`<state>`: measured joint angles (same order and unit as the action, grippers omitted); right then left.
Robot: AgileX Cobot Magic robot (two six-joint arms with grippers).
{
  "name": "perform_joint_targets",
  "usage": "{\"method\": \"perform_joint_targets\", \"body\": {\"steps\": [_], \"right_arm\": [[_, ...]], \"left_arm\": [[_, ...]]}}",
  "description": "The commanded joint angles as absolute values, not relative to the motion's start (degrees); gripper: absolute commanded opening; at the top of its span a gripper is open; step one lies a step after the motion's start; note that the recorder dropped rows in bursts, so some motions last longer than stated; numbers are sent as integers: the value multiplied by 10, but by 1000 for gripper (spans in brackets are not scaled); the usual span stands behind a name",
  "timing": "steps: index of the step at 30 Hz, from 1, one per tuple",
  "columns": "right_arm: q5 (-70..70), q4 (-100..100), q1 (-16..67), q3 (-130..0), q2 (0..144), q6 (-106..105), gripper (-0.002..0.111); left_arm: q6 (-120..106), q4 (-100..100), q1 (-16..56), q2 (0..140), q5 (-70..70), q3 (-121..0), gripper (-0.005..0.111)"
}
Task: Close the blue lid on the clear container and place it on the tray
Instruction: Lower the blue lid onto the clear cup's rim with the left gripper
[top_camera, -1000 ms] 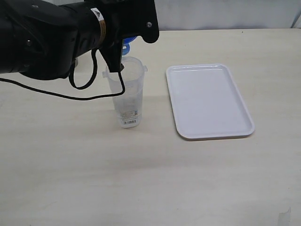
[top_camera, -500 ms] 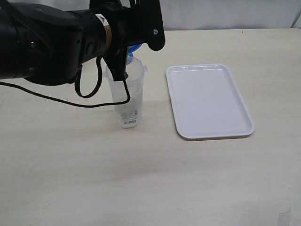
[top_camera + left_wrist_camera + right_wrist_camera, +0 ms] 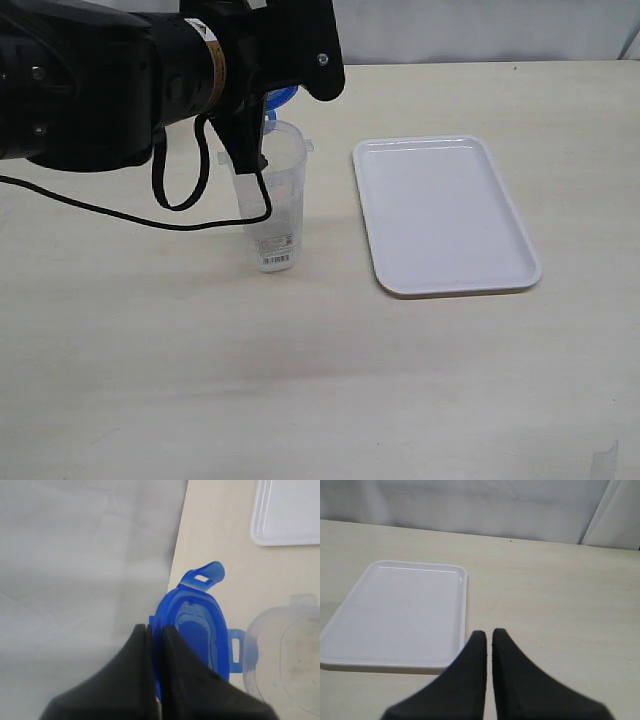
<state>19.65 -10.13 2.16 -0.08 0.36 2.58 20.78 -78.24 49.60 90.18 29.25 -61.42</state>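
The clear container (image 3: 270, 205) stands upright on the table, left of the white tray (image 3: 445, 215). My left gripper (image 3: 156, 628) is shut on the edge of the blue lid (image 3: 192, 630), holding it on edge just above and behind the container's open rim (image 3: 287, 657). In the exterior view only a sliver of the blue lid (image 3: 280, 97) shows behind the left arm. My right gripper (image 3: 489, 632) is shut on nothing, hovering over bare table beside the tray (image 3: 395, 610); it is out of the exterior view.
The big black left arm (image 3: 120, 80) and its looping cable (image 3: 190, 200) hang over the table's back left, in front of the container. A pale cloth backdrop runs along the table's far edge.
The left arm shifted slightly right, then back a little, with the lid staying over the container's rim. Container and tray have not moved.
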Motion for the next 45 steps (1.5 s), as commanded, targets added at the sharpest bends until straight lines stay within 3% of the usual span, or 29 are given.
{"method": "perform_joint_targets", "body": {"steps": [1, 45], "right_arm": [[197, -99, 21, 0, 0, 25, 4], [197, -99, 21, 0, 0, 25, 4]], "left_arm": [[196, -762, 500, 897, 290, -613, 0], [132, -721, 537, 897, 327, -613, 0]]}}
